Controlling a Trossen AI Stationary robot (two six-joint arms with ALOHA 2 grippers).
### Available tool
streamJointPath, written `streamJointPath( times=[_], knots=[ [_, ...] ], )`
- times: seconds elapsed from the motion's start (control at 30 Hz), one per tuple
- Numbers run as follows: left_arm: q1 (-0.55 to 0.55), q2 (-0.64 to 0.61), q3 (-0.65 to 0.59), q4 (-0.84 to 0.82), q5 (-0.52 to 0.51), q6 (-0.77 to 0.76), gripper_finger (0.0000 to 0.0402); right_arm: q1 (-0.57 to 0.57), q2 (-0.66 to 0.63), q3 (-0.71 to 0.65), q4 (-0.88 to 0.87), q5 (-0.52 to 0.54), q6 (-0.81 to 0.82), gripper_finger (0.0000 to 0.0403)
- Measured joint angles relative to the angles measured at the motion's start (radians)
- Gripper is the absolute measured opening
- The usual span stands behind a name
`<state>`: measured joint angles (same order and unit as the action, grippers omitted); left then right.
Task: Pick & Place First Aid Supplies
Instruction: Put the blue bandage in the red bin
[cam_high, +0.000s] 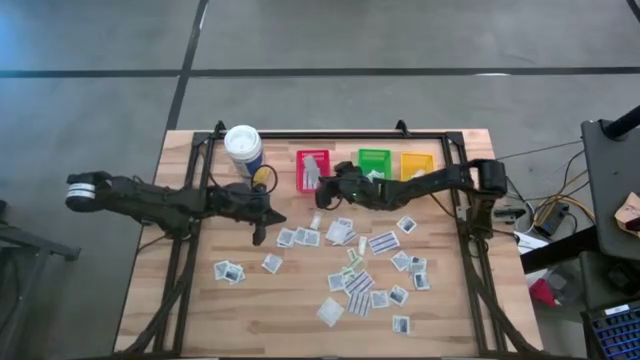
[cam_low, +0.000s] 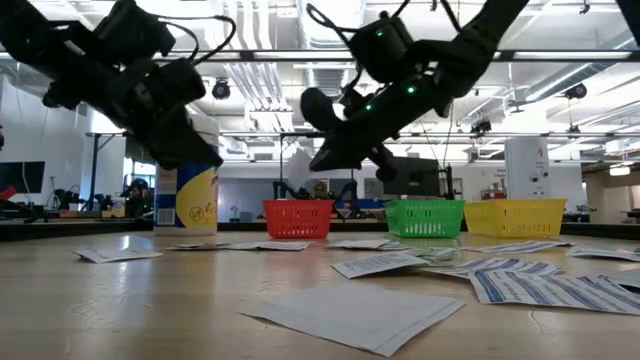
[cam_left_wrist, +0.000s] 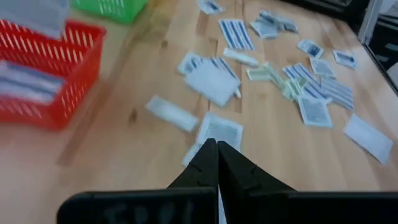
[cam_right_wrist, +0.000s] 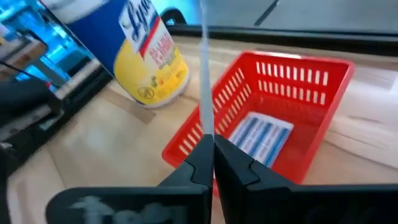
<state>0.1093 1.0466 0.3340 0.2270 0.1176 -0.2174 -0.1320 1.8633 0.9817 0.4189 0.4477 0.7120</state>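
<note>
Mostly flat white packets (cam_high: 383, 242), blue-striped.

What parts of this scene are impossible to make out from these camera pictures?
- Print on the packets: too small in the high view.
- The packet edge in the right gripper: seen edge-on, its face hidden.
- Contents of the green bin and yellow bin: walls hide them in the low view.
- The red bin: blurred in the left wrist view.
</note>
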Motion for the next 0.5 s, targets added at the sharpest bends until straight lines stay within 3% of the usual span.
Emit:
streamJointPath(
  times=[0.23, 0.5],
  knots=[
    [-0.007, -0.002, -0.016, 0.008, 0.015, -0.02, 0.0, -0.017, 0.023, 0.09, -0.169, -0.011, -0.007, 0.0008],
    [-0.012, -0.002, -0.016, 0.028, 0.019, -0.019, 0.0, -0.017, 0.026, 0.14, -0.248, -0.014, -0.006, 0.0008]
  ],
)
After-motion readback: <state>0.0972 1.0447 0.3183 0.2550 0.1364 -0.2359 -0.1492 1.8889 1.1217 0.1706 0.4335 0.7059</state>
